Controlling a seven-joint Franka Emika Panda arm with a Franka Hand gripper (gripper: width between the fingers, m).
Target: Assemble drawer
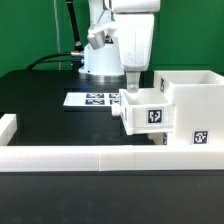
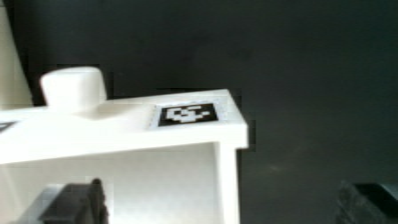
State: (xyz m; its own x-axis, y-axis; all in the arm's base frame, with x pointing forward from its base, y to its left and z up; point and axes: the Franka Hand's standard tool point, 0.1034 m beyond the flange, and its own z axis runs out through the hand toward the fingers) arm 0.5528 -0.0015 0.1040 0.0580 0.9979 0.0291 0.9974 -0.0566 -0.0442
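Note:
The white box casing (image 1: 190,100) stands at the exterior view's right, with a square marker on its near face. A small white tray (image 1: 145,112) with a marker sits against the casing on the side toward the exterior view's left. My gripper (image 1: 130,88) hangs just above the tray's edge. In the wrist view the gripper (image 2: 222,205) is open. One dark finger (image 2: 71,205) is over the white tray (image 2: 125,150), the other over the black table. The tray's marker (image 2: 192,114) and a round white knob (image 2: 71,85) show. A second tray is not in sight.
The marker board (image 1: 93,99) lies flat on the black table (image 1: 50,110) in front of the robot's base. A low white wall (image 1: 90,165) runs along the near edge, with a white block (image 1: 8,128) at the exterior view's left.

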